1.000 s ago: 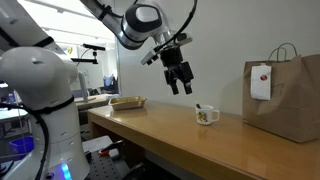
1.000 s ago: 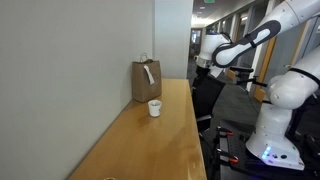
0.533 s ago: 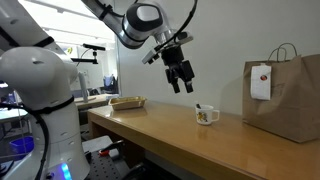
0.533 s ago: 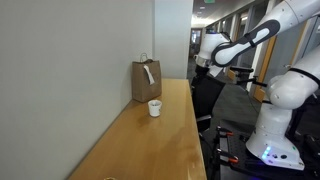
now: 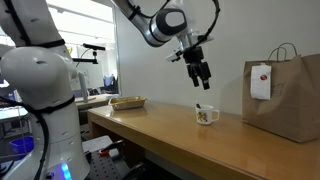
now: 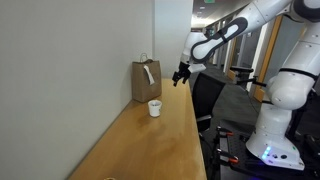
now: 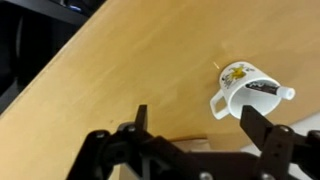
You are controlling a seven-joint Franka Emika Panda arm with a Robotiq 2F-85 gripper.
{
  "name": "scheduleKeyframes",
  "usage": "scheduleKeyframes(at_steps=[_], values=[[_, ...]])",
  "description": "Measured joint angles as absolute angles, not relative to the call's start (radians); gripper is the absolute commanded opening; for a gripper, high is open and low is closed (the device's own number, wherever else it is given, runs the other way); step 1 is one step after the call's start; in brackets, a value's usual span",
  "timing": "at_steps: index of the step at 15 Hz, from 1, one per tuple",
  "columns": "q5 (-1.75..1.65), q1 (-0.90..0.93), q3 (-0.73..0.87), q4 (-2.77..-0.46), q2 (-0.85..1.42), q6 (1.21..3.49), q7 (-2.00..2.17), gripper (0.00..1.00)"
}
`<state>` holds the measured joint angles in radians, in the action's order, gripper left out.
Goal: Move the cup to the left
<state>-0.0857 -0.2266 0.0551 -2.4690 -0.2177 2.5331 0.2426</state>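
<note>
The cup (image 5: 206,115) is a small white mug with a coloured print and a small handle. It stands on the wooden table (image 5: 160,130), near the brown paper bag. It shows in both exterior views (image 6: 154,108) and in the wrist view (image 7: 243,90), with a dark stick-like item resting in it. My gripper (image 5: 203,76) hangs in the air above the cup, a little to its left, open and empty. In the wrist view the two dark fingers (image 7: 200,118) are spread apart, with the cup by the right finger.
A brown paper bag (image 5: 285,95) with a white tag stands beside the cup, also seen against the wall (image 6: 146,80). A shallow tan tray (image 5: 128,102) lies at the table's other end. The table edge runs along the front (image 6: 192,130).
My gripper has moved toward the cup and now hangs almost above it. The cup and the bag have not moved. The fingers stay open.
</note>
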Motion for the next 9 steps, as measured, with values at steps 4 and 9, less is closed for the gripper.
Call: scheduleKeyframes(at_steps=[4, 9], values=[[0.056, -0.181, 0.056, -2.254, 0.019, 2.533, 0.295, 1.0], [0.103, -0.129, 0.064, -2.02, 0.259, 2.527, 0.447, 1.0]])
